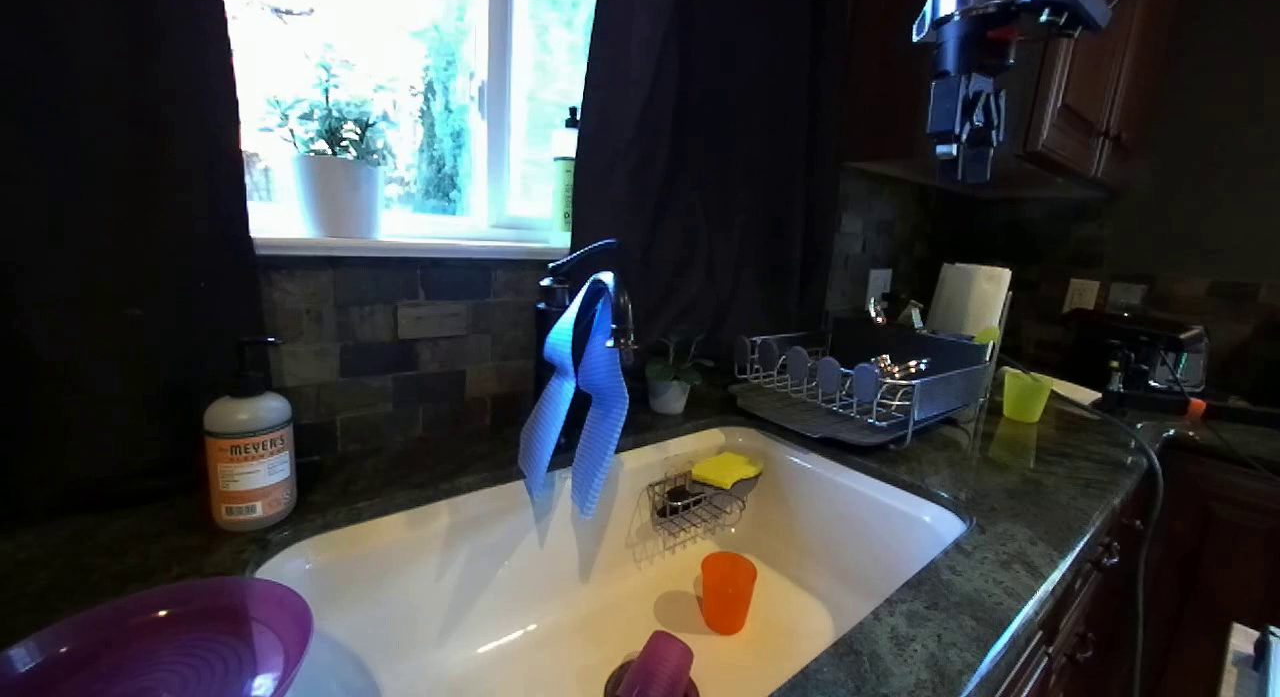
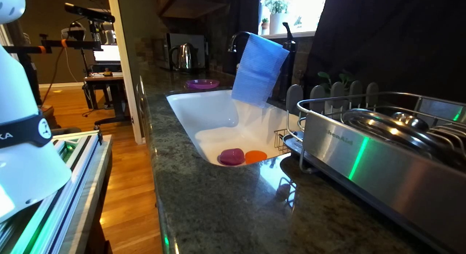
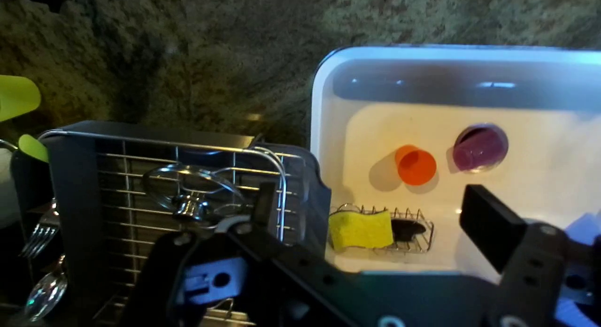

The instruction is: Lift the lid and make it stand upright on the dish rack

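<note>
Dim kitchen, bright window [image 1: 430, 97], dark stone countertop [image 1: 1020, 517] around a white sink [image 1: 860, 527]. Lid [image 3: 188, 194] lies inside the dish rack [image 1: 950, 389], knob [image 3: 191, 209] up, toward the sink end. Gripper [image 3: 372, 200]: fingers [image 3: 486, 221] spread wide, nothing held.

Risks, as I judge them: straight descent would likely meet the sink edge or yellow sponge [image 3: 364, 231], not the lid; a sideways shift seems due first. Knob looks small and slick (polished metal, I think), so a shallow pinch could let the lid slip or swivel. A fingertip could snag the rack's rim. Stood on edge but poorly seated, the lid might roll or tip.

Views: in an exterior view the gripper [image 1: 967, 162] hangs well above the rack, a height the wrist view can't give. Fork [image 3: 43, 234] and spoon [image 3: 47, 289] show plainly only from the wrist. In an exterior view the rack's steel wall [image 2: 411, 188] hides the lid's lower edge; no gripper there, just the white arm [image 2: 23, 92].
</note>
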`<action>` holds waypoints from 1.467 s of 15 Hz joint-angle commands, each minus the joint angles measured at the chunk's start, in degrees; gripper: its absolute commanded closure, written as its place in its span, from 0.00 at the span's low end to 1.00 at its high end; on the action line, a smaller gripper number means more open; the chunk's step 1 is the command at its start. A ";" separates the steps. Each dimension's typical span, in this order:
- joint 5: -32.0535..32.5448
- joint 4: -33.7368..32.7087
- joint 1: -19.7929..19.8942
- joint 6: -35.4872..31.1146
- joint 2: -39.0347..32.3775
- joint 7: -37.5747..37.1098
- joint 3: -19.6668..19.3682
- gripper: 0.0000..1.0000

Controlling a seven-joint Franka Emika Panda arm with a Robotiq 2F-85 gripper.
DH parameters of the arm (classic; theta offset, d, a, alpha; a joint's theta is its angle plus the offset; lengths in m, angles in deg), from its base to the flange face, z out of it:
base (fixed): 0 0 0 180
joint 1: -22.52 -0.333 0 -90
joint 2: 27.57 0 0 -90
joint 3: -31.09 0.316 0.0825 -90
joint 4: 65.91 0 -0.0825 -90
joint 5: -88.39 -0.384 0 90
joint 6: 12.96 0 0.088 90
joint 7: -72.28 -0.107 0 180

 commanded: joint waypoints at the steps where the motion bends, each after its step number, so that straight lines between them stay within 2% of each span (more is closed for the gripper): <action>1: -2.58 0.92 2.22 -7.20 -0.19 -4.74 -2.67 0.00; 7: -8.00 1.95 6.93 -14.09 -4.34 -13.07 -6.48 0.00; 13: -13.72 6.51 11.98 -19.00 -6.52 -19.49 -10.16 0.00; 15: -18.45 6.98 12.40 -16.48 -6.20 -18.68 -11.95 0.00; 16: -14.58 5.25 12.64 -16.86 -7.33 -18.04 -10.36 0.00; 20: -17.39 5.91 13.03 -16.84 -7.33 -17.99 -11.45 0.00; 21: -19.40 6.21 13.97 -19.46 -7.85 -24.50 -11.07 0.00; 22: -20.15 6.28 14.30 -19.56 -8.58 -25.72 -11.55 0.00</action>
